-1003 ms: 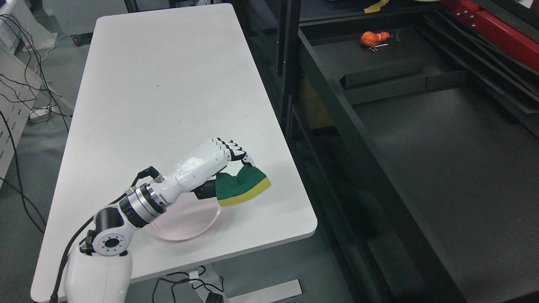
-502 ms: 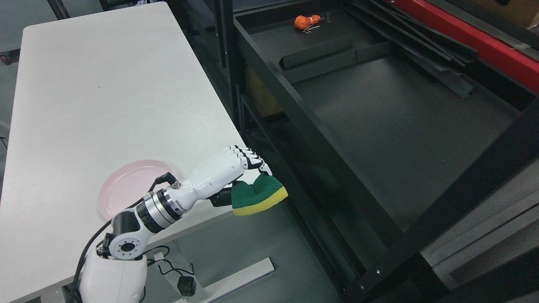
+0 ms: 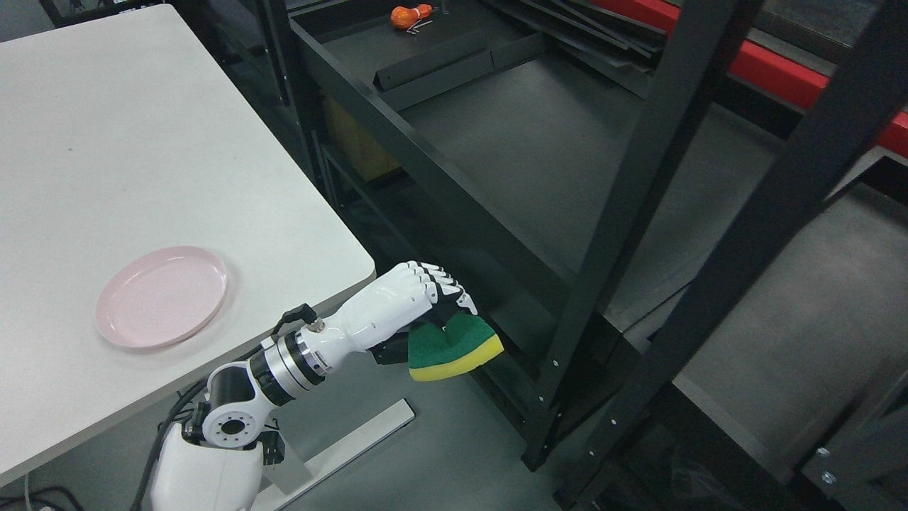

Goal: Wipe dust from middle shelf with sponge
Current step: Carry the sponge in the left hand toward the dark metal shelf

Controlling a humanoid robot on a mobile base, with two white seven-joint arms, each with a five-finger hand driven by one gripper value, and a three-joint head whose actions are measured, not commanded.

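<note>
The green-and-yellow sponge (image 3: 452, 348) is pinched in the curled fingers (image 3: 445, 287) of the white left hand (image 3: 415, 305), held in the air between the white table (image 3: 177, 156) and the black metal shelf (image 3: 539, 142). Compared with earlier, the view is shifted right; the round pink plate (image 3: 162, 296) is now uncovered.
</note>
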